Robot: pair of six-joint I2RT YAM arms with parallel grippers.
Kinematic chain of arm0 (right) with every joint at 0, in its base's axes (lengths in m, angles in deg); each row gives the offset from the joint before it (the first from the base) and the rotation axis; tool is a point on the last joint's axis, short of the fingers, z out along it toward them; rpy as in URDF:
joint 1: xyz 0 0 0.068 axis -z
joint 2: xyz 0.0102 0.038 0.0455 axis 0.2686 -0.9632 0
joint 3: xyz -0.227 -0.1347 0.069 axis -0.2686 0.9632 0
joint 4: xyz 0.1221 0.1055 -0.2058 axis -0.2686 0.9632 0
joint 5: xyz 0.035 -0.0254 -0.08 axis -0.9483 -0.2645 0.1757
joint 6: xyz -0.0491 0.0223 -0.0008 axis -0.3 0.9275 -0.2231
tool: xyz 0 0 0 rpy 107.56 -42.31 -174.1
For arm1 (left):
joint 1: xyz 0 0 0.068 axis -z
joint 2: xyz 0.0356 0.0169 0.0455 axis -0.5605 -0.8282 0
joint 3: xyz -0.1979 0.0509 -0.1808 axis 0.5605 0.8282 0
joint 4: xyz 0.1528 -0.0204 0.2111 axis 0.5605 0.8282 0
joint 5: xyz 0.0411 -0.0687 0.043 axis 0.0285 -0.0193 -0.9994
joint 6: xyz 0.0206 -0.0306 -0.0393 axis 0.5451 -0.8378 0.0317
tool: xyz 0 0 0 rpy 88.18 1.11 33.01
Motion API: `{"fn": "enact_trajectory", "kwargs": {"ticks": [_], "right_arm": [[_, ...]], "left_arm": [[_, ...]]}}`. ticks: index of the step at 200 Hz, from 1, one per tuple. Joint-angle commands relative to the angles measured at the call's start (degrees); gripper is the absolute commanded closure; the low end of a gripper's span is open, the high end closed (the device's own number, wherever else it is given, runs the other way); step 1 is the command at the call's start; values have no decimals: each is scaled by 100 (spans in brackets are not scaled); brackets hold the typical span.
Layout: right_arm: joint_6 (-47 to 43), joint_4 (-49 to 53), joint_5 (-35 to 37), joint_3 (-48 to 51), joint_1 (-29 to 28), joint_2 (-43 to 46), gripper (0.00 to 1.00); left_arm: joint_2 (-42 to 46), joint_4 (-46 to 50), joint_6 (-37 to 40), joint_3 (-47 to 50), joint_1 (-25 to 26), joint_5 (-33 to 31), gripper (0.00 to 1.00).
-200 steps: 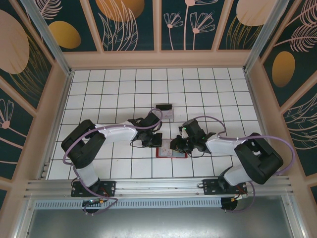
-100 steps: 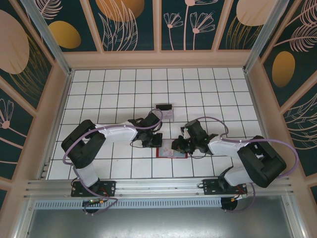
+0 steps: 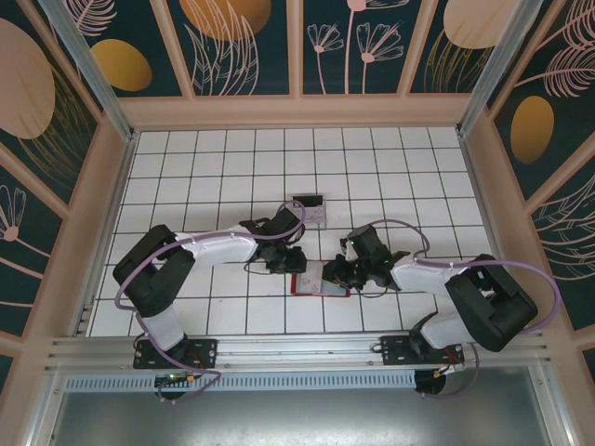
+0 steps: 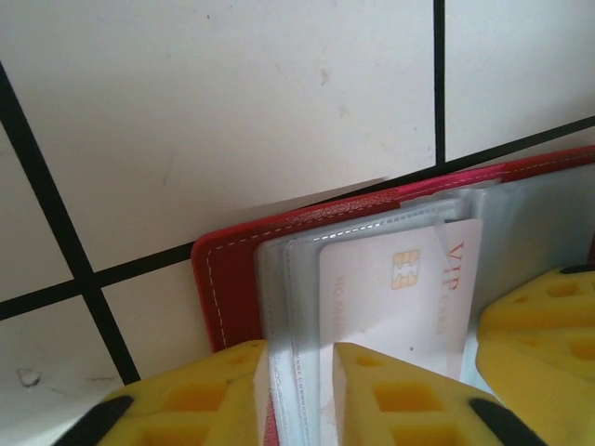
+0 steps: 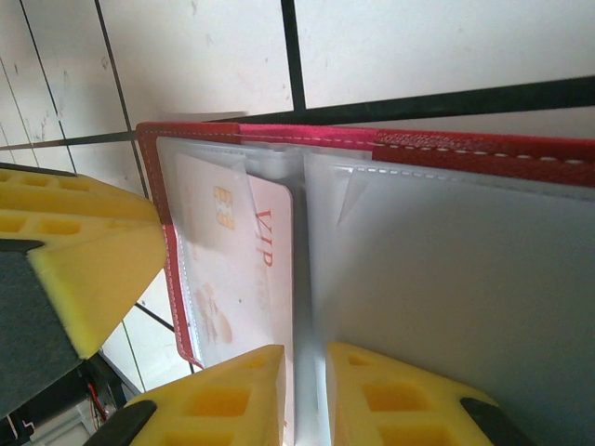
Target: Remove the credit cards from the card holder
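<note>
Asker: Start with the card holder (image 4: 228, 279). What does it look like?

Describer: It is red, with pale stitching running just inside its edge, and it lies open and flat. Inside are clear plastic sleeves (image 5: 446, 279), slightly cloudy. One sleeve holds a white card (image 4: 390, 297) with a gold chip and the letters VIP printed in red.

Asker: Where is it?

Describer: It is on the white table (image 3: 232, 167), which is ruled with black grid lines. From above, it sits in the near middle of the table, between the tips of the two arms.

Asker: What are the claws doing?

Describer: The left gripper (image 4: 299, 372) reaches in from the left. Its yellow fingers stand a little apart at the holder's edge, with the sleeve edges in the narrow gap between them. I cannot tell whether they are pinching the plastic. The right gripper (image 5: 305, 372) reaches in from the opposite side. Its yellow fingers are slightly apart at the seam where two sleeves meet.

Asker: Has anything changed from a second ago?

Describer: The holder lies on the same spot. From above, more of its pale inside now shows between the two grippers, and its left red edge is easier to see. The left gripper has shifted slightly. The right arm's elbow sits a little closer to the near edge of the table than it did.
</note>
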Motion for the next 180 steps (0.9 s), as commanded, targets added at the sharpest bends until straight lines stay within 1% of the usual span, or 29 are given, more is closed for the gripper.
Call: {"fn": "enact_trajectory", "kwargs": {"ticks": [1, 63, 127, 180], "right_arm": [[22, -35, -7, 87, 30, 10, 80], [83, -187, -95, 69, 35, -154, 80], [119, -325, -174, 1, 35, -288, 79], [180, -474, -218, -50, 31, -471, 79]], "left_arm": [[128, 253, 3, -170, 83, -105, 71], [-195, 510, 102, -231, 159, -382, 72], [-325, 626, 146, -208, 167, -500, 81], [-361, 621, 159, -214, 169, -480, 83]]}}
